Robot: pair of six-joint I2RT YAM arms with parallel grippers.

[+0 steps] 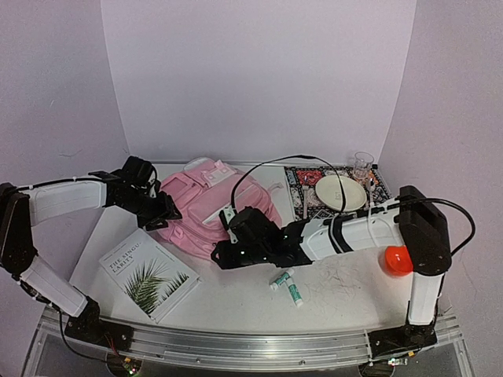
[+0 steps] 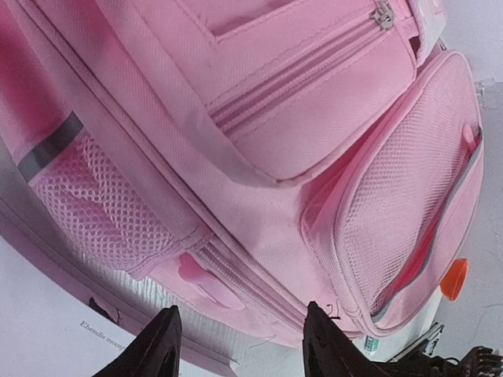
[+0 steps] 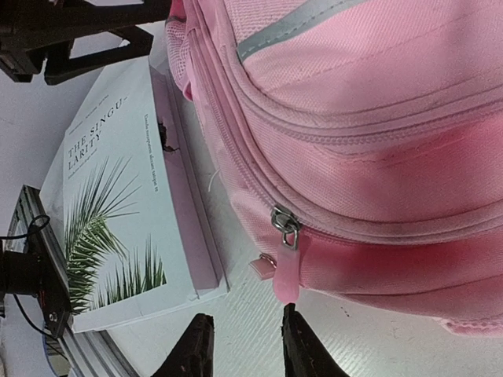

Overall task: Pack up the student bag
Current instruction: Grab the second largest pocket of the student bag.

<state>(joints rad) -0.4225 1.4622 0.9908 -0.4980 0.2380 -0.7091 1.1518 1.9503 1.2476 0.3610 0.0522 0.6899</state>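
Backpack of soft pink fabric (image 1: 200, 206) looks zipped, so I flank it with left gripper (image 2: 240, 312) and right gripper (image 3: 246, 316), both part-open, empty.

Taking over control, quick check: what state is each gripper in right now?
Left gripper: open, holding nothing, close to the student bag.
Right gripper: open, holding nothing, the pink zip pull just beyond its jaws.
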